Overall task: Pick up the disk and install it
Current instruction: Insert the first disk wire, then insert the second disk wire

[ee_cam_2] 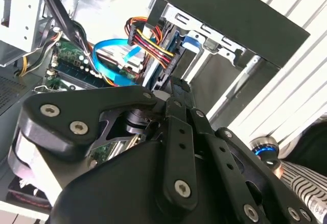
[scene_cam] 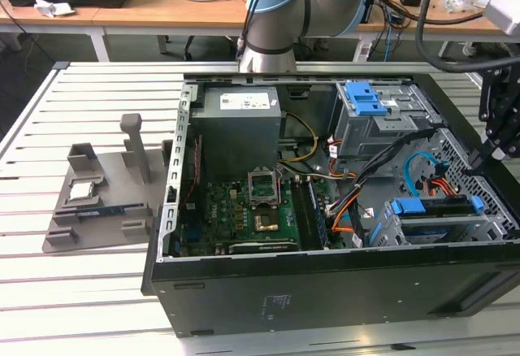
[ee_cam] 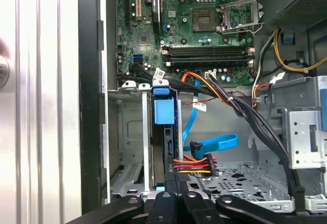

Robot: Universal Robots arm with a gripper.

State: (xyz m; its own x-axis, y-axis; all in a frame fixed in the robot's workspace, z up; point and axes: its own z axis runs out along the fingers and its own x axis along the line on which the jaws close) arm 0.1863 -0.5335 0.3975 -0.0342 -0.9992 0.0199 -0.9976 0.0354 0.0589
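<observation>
An open computer case [scene_cam: 325, 210] lies on a slatted metal table [scene_cam: 81, 291] in the exterior view, its green circuit board [scene_cam: 244, 210] at the centre of the frame and the robot arm [scene_cam: 276, 15] rising behind it at the top. At the lower right, the disk [scene_cam: 435, 207] sits edge-up in a grey metal bay [scene_cam: 390, 230], blue carrier ends showing at both sides, while the gripper [scene_cam: 497, 132] hangs at the right edge just above and beside it. In the second wrist view, the black gripper [ee_cam_2: 176, 88] fills the lower half of the frame; its fingertips meet in a narrow point at centre, apparently closed with nothing between them, though the view is tight. Just past that tip, a red, yellow and black bundle of wires [ee_cam_2: 150, 42] plugs into the disk's end, beside a blue flat cable [ee_cam_2: 110, 52]. In the first wrist view, the disk [ee_cam: 164, 147] stands on edge in its slot at lower centre, a blue tab [ee_cam: 163, 110] at its top, the bundle of wires [ee_cam: 191, 165] at its side, and the gripper [ee_cam: 171, 183] rises from the bottom edge, held clear above it. Judging by this, the disk is already seated in its bay and installation looks essentially done; whether it is fully latched cannot be told.
</observation>
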